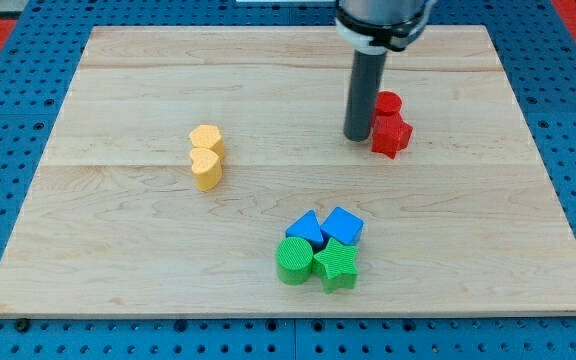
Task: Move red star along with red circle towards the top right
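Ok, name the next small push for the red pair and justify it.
Probably slide my tip toward the view's bottom, then push up and right. It sits at the left edge of the red star, with the red circle just above it, so pushing now goes mostly rightward.

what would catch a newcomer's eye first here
The thick dark rod comes down from the view's top, my tip resting just left of the red star, with the red circle touching it behind. At the view's bottom centre sits a tight cluster of two blue and two green blocks, and two yellow blocks stand left of centre.
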You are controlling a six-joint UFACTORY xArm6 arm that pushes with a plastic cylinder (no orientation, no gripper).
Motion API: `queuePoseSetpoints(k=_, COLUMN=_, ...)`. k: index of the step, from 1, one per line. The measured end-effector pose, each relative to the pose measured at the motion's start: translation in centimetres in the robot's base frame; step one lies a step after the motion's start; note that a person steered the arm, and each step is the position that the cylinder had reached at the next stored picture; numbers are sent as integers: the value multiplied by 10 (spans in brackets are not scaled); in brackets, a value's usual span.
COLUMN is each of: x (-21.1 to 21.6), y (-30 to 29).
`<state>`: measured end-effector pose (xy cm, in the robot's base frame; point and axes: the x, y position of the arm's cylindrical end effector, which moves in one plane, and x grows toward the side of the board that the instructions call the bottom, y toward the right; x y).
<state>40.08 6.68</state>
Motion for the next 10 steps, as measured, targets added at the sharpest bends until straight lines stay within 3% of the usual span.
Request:
queuePoseSetpoints(k=3, x=56, y=17)
queuePoseSetpoints(k=8, x=13, y=36)
queuePoseSetpoints(k=10, x=33, y=46)
